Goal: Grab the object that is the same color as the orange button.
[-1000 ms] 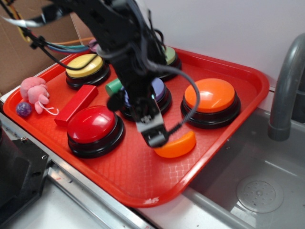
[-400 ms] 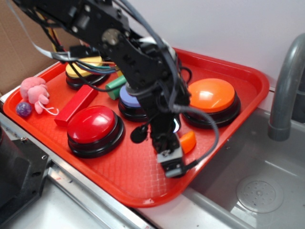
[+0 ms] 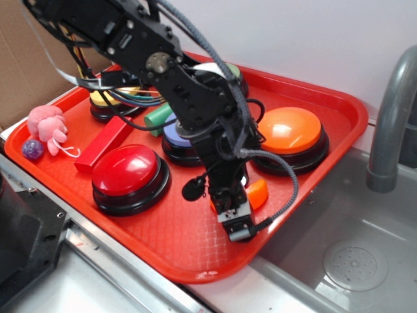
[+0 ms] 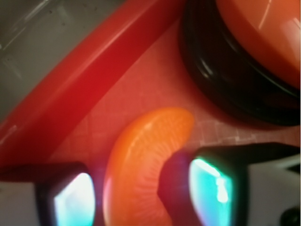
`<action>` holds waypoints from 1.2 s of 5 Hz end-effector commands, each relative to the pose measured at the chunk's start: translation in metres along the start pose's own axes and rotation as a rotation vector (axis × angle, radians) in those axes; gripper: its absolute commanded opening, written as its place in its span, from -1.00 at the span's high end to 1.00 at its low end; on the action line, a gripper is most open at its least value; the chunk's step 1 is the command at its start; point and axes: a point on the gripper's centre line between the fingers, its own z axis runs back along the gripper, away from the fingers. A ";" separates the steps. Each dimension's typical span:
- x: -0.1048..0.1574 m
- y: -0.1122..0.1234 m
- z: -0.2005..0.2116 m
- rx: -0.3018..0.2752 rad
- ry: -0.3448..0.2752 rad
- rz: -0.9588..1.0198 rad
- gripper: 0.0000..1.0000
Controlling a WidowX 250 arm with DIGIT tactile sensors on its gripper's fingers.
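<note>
glossy orange plastic crescent [image 4: 146,165], textured red plastic tray [image 3: 195,248], shiny orange button [image 3: 290,130], brushed metal sink [image 3: 339,261]

A red tray [image 3: 195,257] carries a red button [image 3: 127,171] at its 8 o'clock, with a red block [image 3: 104,143] just beside it toward 10. A pink plush toy [image 3: 47,126] and a purple ball [image 3: 32,149] sit at 9 o'clock, and a grey faucet [image 3: 391,124] rises over the sink [image 3: 339,261] at 3.

No readable text in either view.

The red tray [image 3: 326,107], the orange button [image 3: 290,130] on it, and the black arm above carry no legible words, labels, brand marks or numbers; the wrist view is too close and blurred to show any print.
</note>
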 end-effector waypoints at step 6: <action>0.012 0.027 0.086 0.070 -0.034 0.386 1.00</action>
